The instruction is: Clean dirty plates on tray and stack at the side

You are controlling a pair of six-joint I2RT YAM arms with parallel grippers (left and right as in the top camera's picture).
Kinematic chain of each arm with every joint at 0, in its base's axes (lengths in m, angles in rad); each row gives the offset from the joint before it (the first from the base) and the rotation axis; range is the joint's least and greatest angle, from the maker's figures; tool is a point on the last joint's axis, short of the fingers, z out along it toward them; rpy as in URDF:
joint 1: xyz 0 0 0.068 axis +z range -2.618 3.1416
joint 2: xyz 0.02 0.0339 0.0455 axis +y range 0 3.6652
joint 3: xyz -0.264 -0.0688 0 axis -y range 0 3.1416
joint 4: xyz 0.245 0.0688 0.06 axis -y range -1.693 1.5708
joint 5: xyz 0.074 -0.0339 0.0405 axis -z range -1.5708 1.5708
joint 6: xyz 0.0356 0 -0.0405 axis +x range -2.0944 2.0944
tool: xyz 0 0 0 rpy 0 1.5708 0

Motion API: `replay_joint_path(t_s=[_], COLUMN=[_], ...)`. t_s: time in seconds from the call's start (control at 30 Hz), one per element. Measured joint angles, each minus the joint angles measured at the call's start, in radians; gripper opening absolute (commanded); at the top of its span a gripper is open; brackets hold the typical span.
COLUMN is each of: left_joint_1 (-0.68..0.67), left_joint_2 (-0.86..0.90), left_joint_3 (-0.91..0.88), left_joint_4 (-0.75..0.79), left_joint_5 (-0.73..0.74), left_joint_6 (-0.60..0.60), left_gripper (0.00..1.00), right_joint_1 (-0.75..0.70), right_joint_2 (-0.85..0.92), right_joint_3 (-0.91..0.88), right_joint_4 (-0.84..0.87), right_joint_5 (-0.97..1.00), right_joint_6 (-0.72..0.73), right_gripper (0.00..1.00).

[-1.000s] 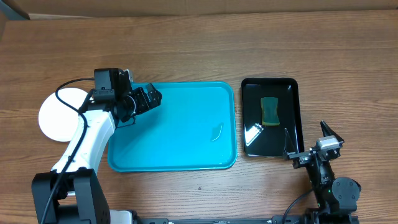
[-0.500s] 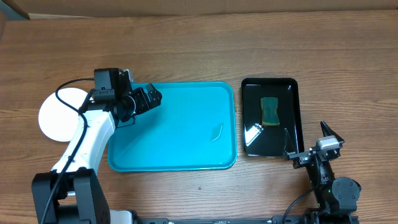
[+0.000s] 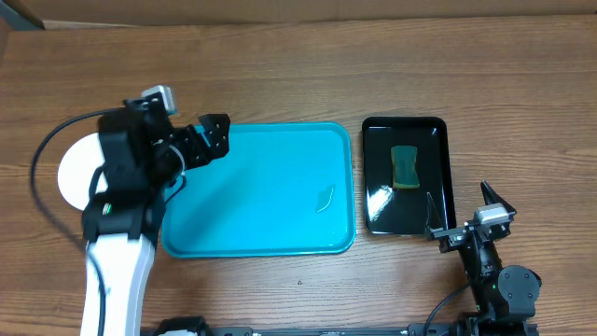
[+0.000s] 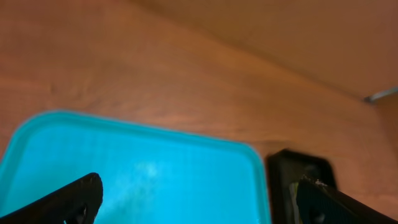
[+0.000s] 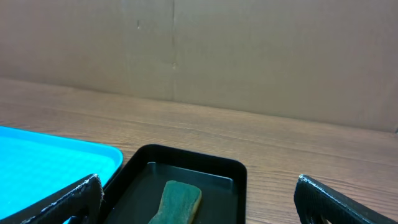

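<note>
The left pincer (image 3: 220, 136), its fingers spread wide and gripping nothing, hangs above the far left corner of the turquoise tray (image 3: 280, 245). The tray stretches out ahead of it, its blue floor carrying one small pale curved mark (image 3: 324, 198). Behind that pincer, off the tray on the wooden table (image 3: 298, 75), lies a round white plate (image 3: 71, 179), partly covered by the blurred arm; whether others sit beneath it cannot be told. The right pincer (image 3: 458, 202), also released and wide, faces the glossy black tray (image 3: 441, 126) just ahead, which holds a green sponge (image 3: 404, 165).
</note>
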Motion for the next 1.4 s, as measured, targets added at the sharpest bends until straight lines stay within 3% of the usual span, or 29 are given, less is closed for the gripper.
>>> replay_joint_path(t_s=[0.23, 0.7, 0.8, 1.07, 1.2, 1.4], left_joint_1=[0.0, 0.0, 0.0, 0.0, 0.0, 0.0], left_joint_2=[-0.282, -0.495, -0.578, -0.783, -0.877, -0.999], left_joint_3=[0.0, -0.005, -0.007, -0.116, -0.222, -0.378], left_joint_4=[-0.026, -0.457, -0.486, -0.471, -0.36, -0.055], left_joint_5=[-0.016, -0.105, -0.115, -0.122, -0.125, -0.124], left_joint_6=[0.023, 0.078, 0.079, 0.078, 0.063, -0.021], left_gripper=[1.0, 1.0, 1.0, 1.0, 1.0, 1.0], right_joint_1=[0.0, 0.0, 0.0, 0.0, 0.0, 0.0], right_joint_2=[0.0, 0.0, 0.0, 0.0, 0.0, 0.0], right_joint_3=[0.0, 0.0, 0.0, 0.0, 0.0, 0.0], right_joint_4=[0.0, 0.0, 0.0, 0.0, 0.0, 0.001], right_joint_5=[0.0, 0.0, 0.0, 0.0, 0.0, 0.0], right_joint_6=[0.0, 0.0, -0.001, -0.001, 0.0, 0.0], right_gripper=[1.0, 1.0, 1.0, 1.0, 1.0, 1.0])
